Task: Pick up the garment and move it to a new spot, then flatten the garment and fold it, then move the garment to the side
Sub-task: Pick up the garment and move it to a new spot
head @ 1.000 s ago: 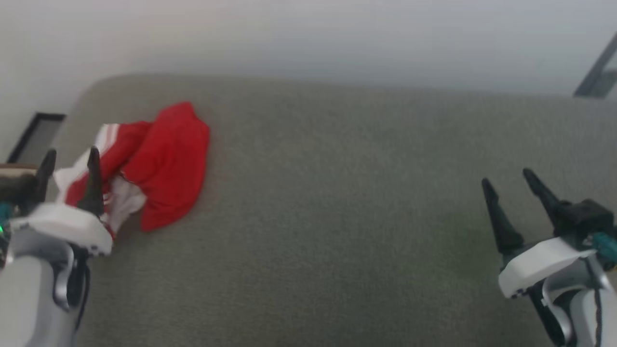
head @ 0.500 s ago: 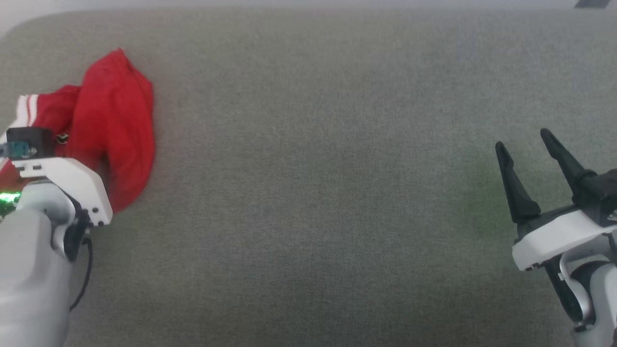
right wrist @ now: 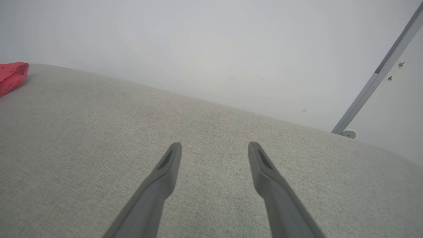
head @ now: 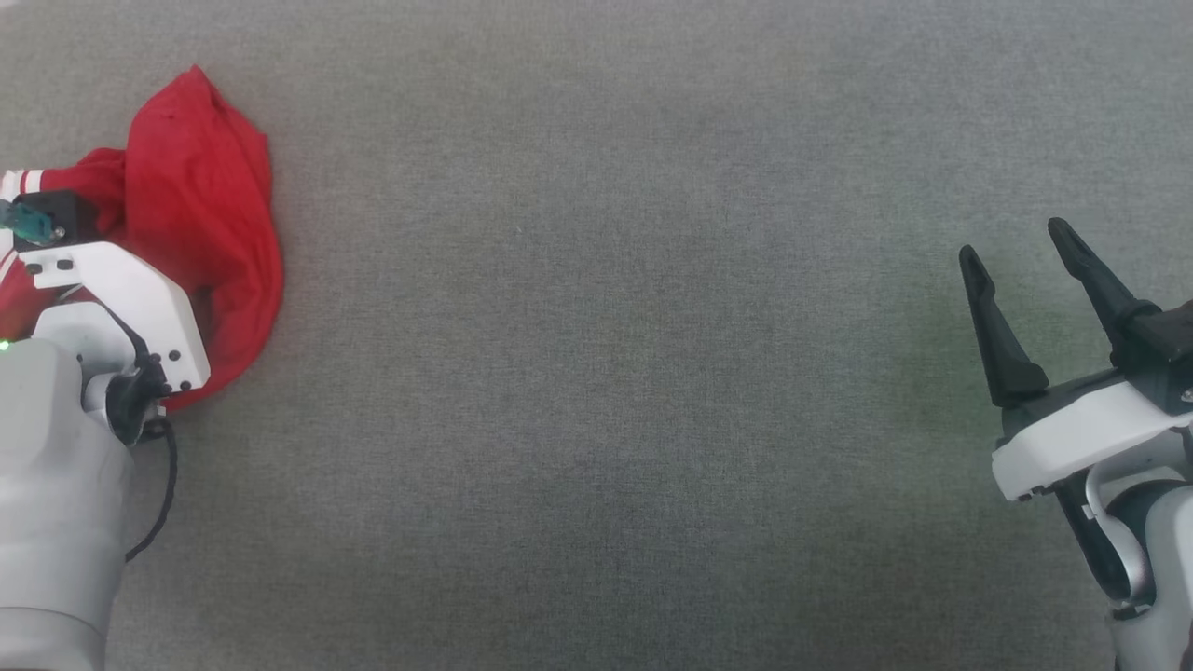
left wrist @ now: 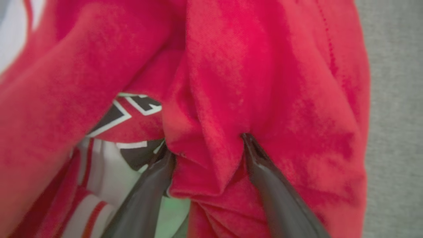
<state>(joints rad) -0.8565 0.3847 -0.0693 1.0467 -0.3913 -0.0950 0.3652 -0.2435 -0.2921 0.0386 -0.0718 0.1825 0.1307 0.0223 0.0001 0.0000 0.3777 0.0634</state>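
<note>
The garment [head: 200,186], red with white striped trim, lies crumpled at the far left of the grey padded surface [head: 596,373]. My left wrist housing [head: 121,298] hangs over its near side and hides the fingers in the head view. In the left wrist view my left gripper [left wrist: 205,142] stands open, its fingertips [left wrist: 254,148] pressed down into the garment [left wrist: 264,66] with a raised red fold between them; dark white-outlined print shows to the left. Far to the right, my right gripper [head: 1013,238] hovers open with nothing in it. The right wrist view also shows that gripper [right wrist: 214,144], with the garment [right wrist: 11,74] far off at the left edge.
The grey surface [right wrist: 99,132] stretches wide between the two arms. Its far edge meets a pale wall [right wrist: 198,49]. A slanted metal bar [right wrist: 380,72] leans against the wall at the right.
The head camera has tilted down, so the whole picture shifted. My left gripper turned from pointing up beside the garment to pointing down into it. The right gripper has hardly moved.
</note>
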